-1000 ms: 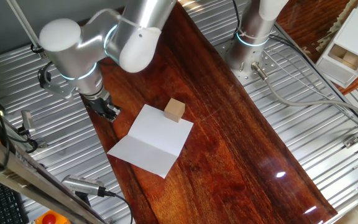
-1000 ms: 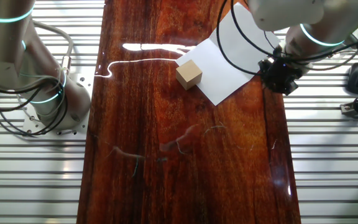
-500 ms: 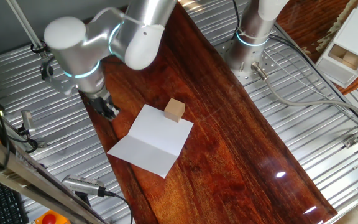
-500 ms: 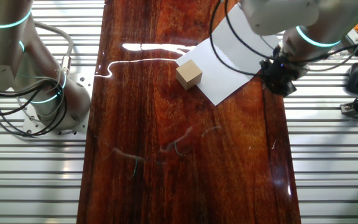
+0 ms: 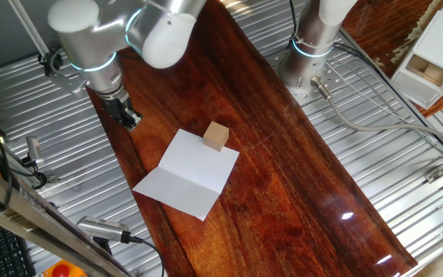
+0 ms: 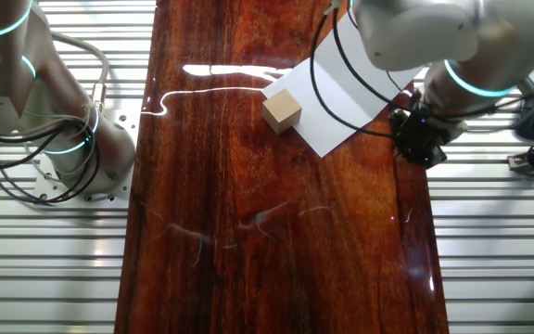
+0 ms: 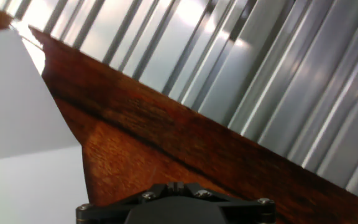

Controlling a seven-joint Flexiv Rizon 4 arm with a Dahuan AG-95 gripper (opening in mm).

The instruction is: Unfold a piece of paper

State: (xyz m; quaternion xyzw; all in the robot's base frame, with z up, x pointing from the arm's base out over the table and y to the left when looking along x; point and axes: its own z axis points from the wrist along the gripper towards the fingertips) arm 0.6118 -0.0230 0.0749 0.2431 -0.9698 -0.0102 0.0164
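Observation:
The white paper (image 5: 187,173) lies open and flat on the dark wooden board (image 5: 283,185), with one crease across its middle. A small tan wooden cube (image 5: 216,136) stands on its far edge. In the other fixed view the arm hides part of the paper (image 6: 336,102), and the cube (image 6: 282,109) stands at its left edge. My gripper (image 5: 129,119) hangs over the board's left edge, apart from the paper, with nothing in it. It also shows in the other fixed view (image 6: 422,148). In the hand view the paper (image 7: 11,118) is at the left and the gripper (image 7: 176,186) has its jaws together.
A second arm's base (image 5: 312,50) stands at the back on the slatted metal table (image 5: 375,138), with cables trailing right. A white box (image 5: 429,58) holding wooden blocks sits at the far right. A pendant and cables lie left of the board (image 5: 98,227).
My gripper has moved away from the paper's corner, back along the board's edge and higher. The paper and the cube have not moved.

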